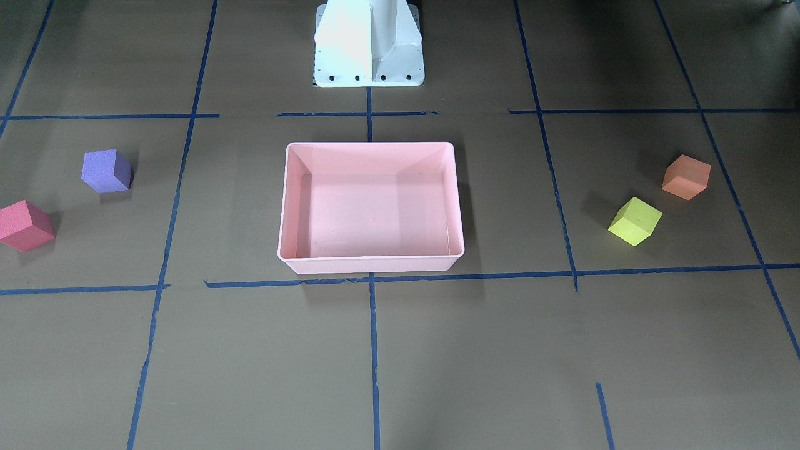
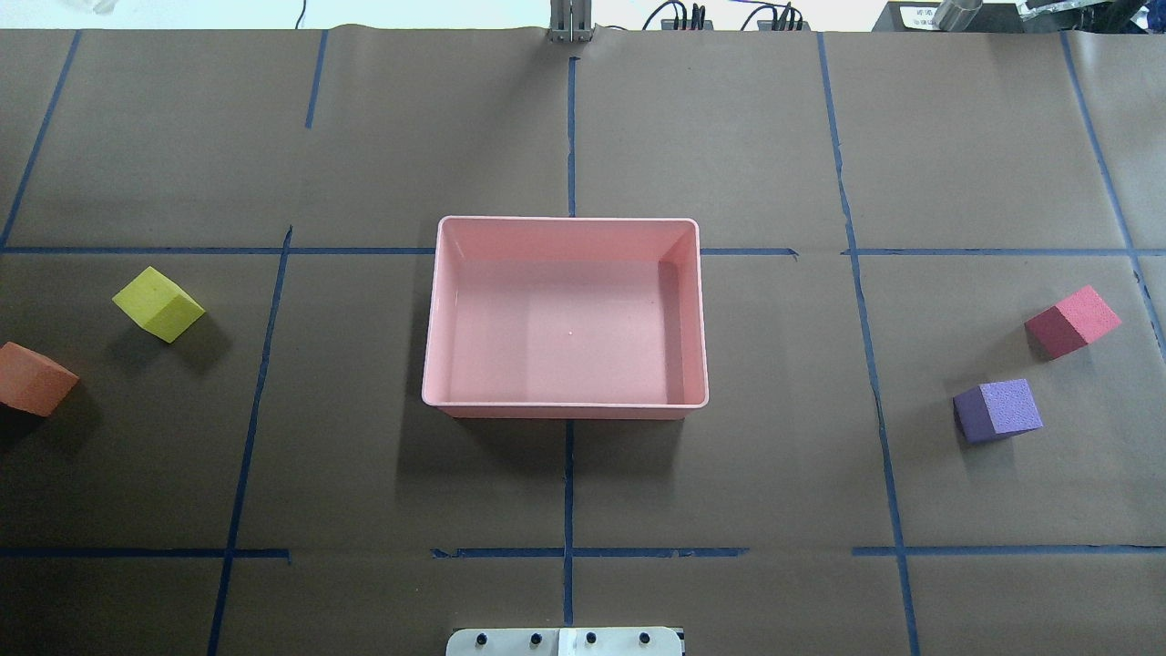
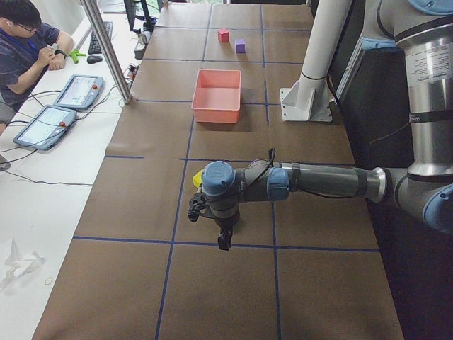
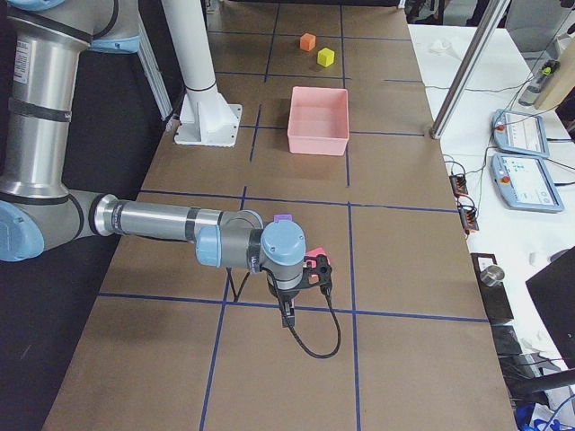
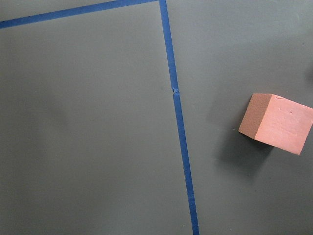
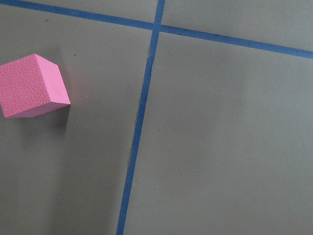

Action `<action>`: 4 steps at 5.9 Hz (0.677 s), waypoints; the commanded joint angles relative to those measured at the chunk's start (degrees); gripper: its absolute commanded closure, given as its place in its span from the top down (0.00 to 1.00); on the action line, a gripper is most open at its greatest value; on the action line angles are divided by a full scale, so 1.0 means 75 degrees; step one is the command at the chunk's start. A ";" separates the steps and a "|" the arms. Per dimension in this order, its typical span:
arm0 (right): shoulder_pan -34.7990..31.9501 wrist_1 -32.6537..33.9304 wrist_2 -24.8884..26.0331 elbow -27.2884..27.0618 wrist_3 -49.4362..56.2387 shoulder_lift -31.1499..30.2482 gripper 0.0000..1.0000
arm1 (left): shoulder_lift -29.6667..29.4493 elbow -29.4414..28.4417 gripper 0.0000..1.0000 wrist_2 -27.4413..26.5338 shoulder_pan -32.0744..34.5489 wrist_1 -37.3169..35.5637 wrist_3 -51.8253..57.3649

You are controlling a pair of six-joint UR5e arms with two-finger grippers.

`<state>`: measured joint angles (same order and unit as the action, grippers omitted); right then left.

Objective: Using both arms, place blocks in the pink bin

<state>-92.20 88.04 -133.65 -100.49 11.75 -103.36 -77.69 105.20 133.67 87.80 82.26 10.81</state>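
Overhead exterior: pink bin (image 2: 565, 409) parked in the middle; yellow block (image 2: 158, 304) and orange block (image 2: 32, 378) out on the left, well apart from it; red block (image 2: 1072, 321) and purple block (image 2: 997, 410) over on the right, same deal. Side views: left gripper (image 3: 224, 241) hanging by the yellow and orange pair; right gripper (image 4: 287, 314) hanging by the red and purple pair; can't tell wide or narrow on either, only seen small from the side.

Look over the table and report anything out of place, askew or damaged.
Nothing serious. The pink bin sits upright, empty, square to the blue tape. The red block, purple block, yellow block and orange block rest turned askew to the grid, outside the bin.
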 commanded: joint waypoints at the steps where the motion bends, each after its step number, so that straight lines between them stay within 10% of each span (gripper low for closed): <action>1: 0.0000 -0.0020 -0.0051 -0.0042 0.0004 0.0047 1.00 | 0.0000 0.0058 1.00 -0.0010 0.0000 -0.0011 0.0000; 4: 0.0873 -0.0640 -0.0098 0.0109 -0.0066 0.0772 1.00 | 0.0023 0.0059 1.00 0.0001 0.0000 -0.0012 0.0012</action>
<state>-89.12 84.63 -134.20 -100.35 11.58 -99.34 -77.55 105.63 133.66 87.80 82.18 10.84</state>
